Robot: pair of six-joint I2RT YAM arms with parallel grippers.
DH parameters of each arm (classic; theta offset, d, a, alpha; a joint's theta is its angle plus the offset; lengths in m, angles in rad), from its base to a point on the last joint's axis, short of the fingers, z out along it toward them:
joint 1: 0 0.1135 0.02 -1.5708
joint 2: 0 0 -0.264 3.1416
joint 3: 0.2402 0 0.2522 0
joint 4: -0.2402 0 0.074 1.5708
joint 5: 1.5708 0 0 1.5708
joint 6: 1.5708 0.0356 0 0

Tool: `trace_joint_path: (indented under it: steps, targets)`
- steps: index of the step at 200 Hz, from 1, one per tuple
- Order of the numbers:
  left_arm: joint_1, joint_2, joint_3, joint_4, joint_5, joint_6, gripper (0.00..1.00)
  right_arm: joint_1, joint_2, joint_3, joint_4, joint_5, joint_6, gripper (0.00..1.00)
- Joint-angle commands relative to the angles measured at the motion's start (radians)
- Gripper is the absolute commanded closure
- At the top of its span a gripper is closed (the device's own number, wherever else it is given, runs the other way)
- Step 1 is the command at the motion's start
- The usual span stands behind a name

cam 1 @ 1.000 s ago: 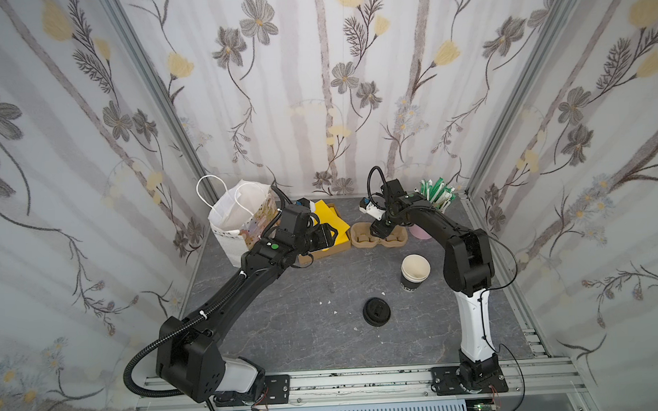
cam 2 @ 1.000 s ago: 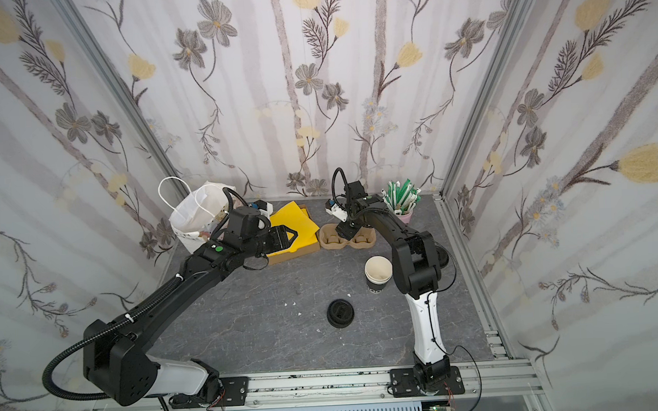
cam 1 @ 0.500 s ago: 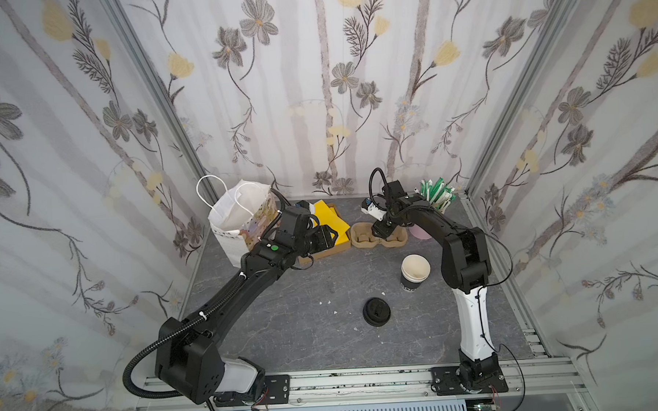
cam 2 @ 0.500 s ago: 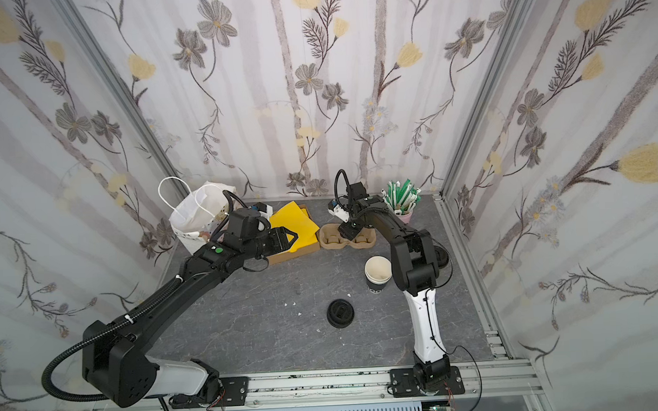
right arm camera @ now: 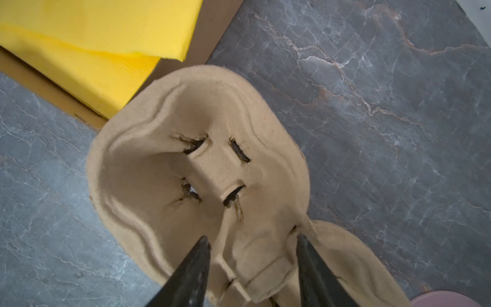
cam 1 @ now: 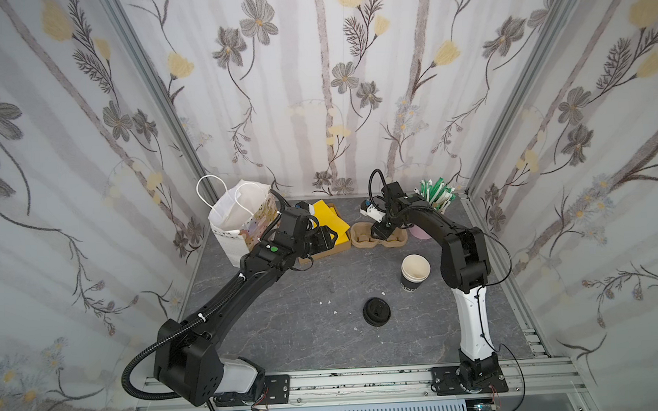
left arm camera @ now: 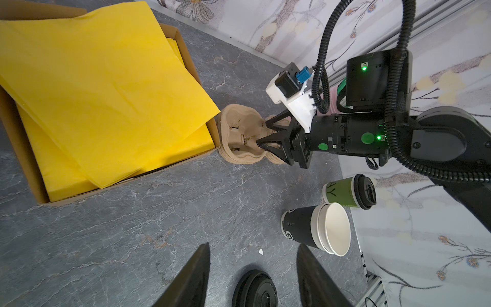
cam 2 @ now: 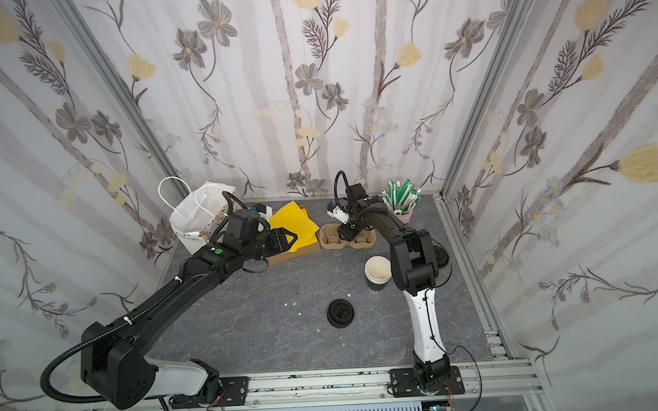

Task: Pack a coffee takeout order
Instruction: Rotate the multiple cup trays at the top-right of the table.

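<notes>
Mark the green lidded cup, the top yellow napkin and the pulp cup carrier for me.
green lidded cup (left arm camera: pixel 341 192): left wrist view, green side wall.
top yellow napkin (left arm camera: pixel 106 85): left wrist view, middle of the sheet.
pulp cup carrier (right arm camera: pixel 212 168): right wrist view, raised strip between the slots.

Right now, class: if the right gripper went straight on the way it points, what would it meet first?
Probably the brown pulp cup carrier: the right gripper points at it, jaws astride its middle ridge, which it would likely touch first.

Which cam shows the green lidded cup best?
Left wrist: the green cup shows wall and black lid, beside the stacked cups. Top views: mostly hidden behind the right arm. Right wrist: absent.
</notes>
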Motion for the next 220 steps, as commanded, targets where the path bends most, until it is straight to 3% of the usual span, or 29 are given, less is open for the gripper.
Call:
trace_joint_path:
  steps: [1,48,144,220]
  targets:
    - [0.0,-0.008,-0.005,0.01,-0.002,-0.006,0.45,-0.001,-0.004,0.007,-0.019,-0.039,-0.001,0.48]
    - [0.0,-0.013,-0.01,0.01,-0.001,0.0,0.45,-0.003,-0.015,0.002,-0.049,-0.041,-0.006,0.53]
    - [0.0,-0.017,-0.012,0.011,-0.001,0.012,0.45,-0.018,-0.018,-0.007,-0.065,0.011,-0.021,0.49]
    - [0.0,-0.033,-0.028,0.011,-0.012,0.005,0.45,-0.007,-0.023,-0.021,-0.065,0.011,-0.024,0.53]
